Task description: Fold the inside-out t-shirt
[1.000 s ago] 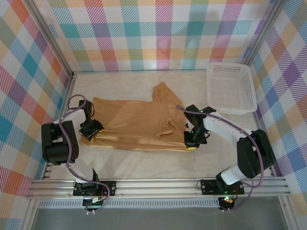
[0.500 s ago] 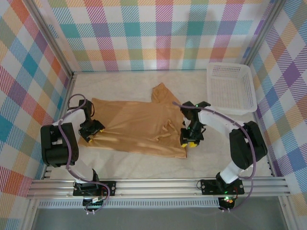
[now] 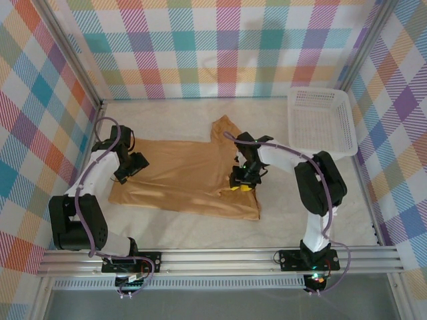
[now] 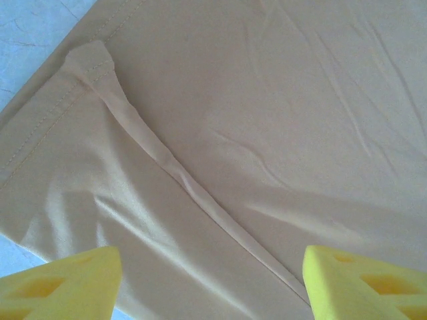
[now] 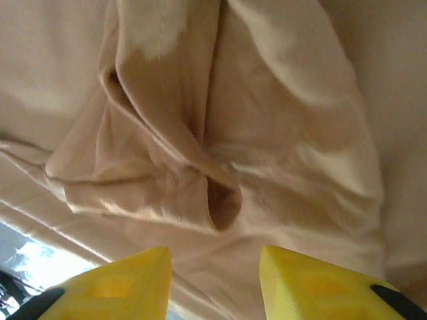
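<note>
Lying on pale table [image 3: 200, 233], plaid walls [image 3: 220, 47] around: t-shirt [image 3: 180, 173]; left pincer [image 4: 213, 283], right pincer [image 5: 213, 283] agape, empty.

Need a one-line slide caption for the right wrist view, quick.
Right arm's open yellow fingers poised over a bunched-up patch of the tan t-shirt.

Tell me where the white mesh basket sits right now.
In the top external view, the white mesh basket sits in the far right corner of the table, to the right of the t-shirt and not touching it.
</note>
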{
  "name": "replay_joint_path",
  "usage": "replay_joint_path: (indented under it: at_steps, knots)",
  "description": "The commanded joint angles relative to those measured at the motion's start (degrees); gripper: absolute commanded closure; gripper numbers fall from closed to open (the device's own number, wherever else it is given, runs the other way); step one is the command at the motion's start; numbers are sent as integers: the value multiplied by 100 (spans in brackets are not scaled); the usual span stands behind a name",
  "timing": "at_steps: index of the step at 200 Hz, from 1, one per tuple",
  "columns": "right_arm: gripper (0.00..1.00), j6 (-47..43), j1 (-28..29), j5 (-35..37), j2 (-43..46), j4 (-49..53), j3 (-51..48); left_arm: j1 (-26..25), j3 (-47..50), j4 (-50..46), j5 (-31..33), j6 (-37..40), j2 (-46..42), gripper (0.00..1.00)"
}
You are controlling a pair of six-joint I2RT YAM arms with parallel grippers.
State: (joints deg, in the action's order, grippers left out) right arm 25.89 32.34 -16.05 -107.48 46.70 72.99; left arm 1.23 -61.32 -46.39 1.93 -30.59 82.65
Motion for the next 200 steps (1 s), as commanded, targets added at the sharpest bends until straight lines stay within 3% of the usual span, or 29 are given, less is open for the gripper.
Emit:
replay_joint_path:
  at_steps: [1, 20, 64, 92, 136, 173, 186, 200]
  knots:
    - [58, 205, 1, -363, -36, -421, 112, -45, 90, -34, -143, -47, 25, 28]
    - [58, 259, 9, -398, -177, -462, 182, -70, 120, 7, -174, -70, 66, 29]
    - [71, 373, 18, -425, -357, -406, 362, -88, 59, -87, -114, -2, 59, 30]
    - [100, 389, 45, -431, -331, -305, 438, -88, 51, -98, -96, 26, 39, 30]
    - [100, 613, 148, -396, -247, -274, 1042, -88, 17, -76, -149, -15, 59, 31]
    - [100, 799, 188, -297, -1067, -283, 1868, -102, -40, -264, -163, 7, -65, 31]
    - [87, 829, 256, -327, -1392, -233, 2257, -100, 17, -319, -158, 2, -204, 31]
    - [62, 847, 337, -362, -1566, -230, 2575, -105, 86, -336, -114, -15, -359, 31]
